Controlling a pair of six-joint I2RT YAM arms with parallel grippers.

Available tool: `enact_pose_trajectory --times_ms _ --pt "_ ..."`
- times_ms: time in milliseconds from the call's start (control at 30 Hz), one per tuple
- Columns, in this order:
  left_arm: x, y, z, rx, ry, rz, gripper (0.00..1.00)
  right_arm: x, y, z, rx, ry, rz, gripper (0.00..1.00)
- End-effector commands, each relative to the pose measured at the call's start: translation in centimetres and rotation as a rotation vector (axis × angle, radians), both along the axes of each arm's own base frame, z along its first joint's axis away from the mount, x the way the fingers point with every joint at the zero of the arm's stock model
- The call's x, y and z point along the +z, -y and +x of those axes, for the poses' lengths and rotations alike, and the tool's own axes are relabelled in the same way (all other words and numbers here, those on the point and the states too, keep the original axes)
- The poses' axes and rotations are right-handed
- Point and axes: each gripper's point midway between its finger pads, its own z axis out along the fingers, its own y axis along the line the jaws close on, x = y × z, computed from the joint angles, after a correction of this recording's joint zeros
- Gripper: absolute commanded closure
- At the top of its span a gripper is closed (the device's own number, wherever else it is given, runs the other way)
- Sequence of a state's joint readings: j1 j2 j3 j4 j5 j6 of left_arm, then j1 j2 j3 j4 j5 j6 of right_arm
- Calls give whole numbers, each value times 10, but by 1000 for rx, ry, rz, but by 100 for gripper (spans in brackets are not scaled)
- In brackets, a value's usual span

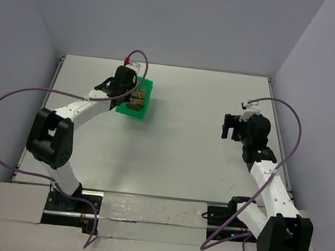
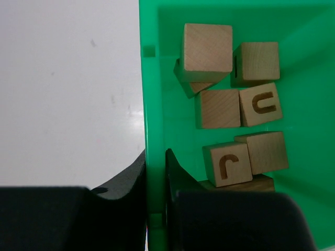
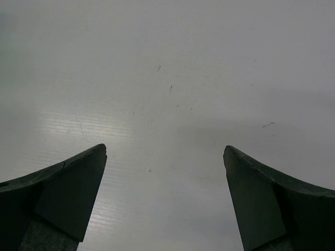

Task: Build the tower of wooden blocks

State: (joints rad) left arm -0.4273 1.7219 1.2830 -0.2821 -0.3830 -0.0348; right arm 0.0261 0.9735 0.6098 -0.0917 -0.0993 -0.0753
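Note:
Several tan wood blocks [image 2: 220, 107] lie loose inside the green bin [image 2: 155, 104], some with dark letters on their faces; they also show in the top view [image 1: 137, 99]. No tower stands anywhere in view. My left gripper [image 2: 155, 157] is shut on the bin's left wall, one finger outside and one inside; in the top view it [image 1: 125, 83] sits at the bin's far left edge [image 1: 149, 90]. My right gripper [image 3: 165, 151] [image 1: 233, 126] is open and empty above bare table, far right of the bin.
The table [image 1: 188, 158] is pale grey with walls close behind and at both sides. Cables loop from both arms.

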Motion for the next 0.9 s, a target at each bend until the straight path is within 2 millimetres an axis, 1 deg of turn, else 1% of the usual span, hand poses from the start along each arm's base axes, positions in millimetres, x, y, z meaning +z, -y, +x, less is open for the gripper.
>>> enact_pose_trajectory --times_ms 0,67,100,167,267,300,400,533,567,700,733,800,867 --pt "35 -25 -24 45 124 193 100 32 -4 7 16 90 7 0" --pt "37 -28 -36 43 148 266 100 34 -4 7 15 95 7 0" --pt "38 -29 -37 35 147 285 100 34 -4 7 15 95 7 0" --pt "40 -31 -50 46 169 358 100 35 -4 6 17 98 6 0" --pt "40 -27 -61 35 166 434 100 35 -4 6 19 98 5 0" --pt "38 -25 -68 31 166 480 100 35 -4 6 20 98 4 0" --pt "46 -25 -80 41 203 586 100 34 -5 6 24 99 1 0" --pt "49 -16 -97 12 264 700 100 34 -5 7 28 97 3 0" --pt "56 -14 -96 9 296 723 100 33 -6 7 30 96 2 0" --pt "58 -12 -105 -23 325 804 100 31 -5 7 31 91 -1 0" --pt "61 -9 -107 -43 336 839 100 31 -5 7 31 92 -3 0" --pt "63 -1 -112 -60 382 853 100 30 -5 7 31 90 -3 0" --pt "64 2 -115 -92 384 929 100 30 -6 8 32 87 -1 0"
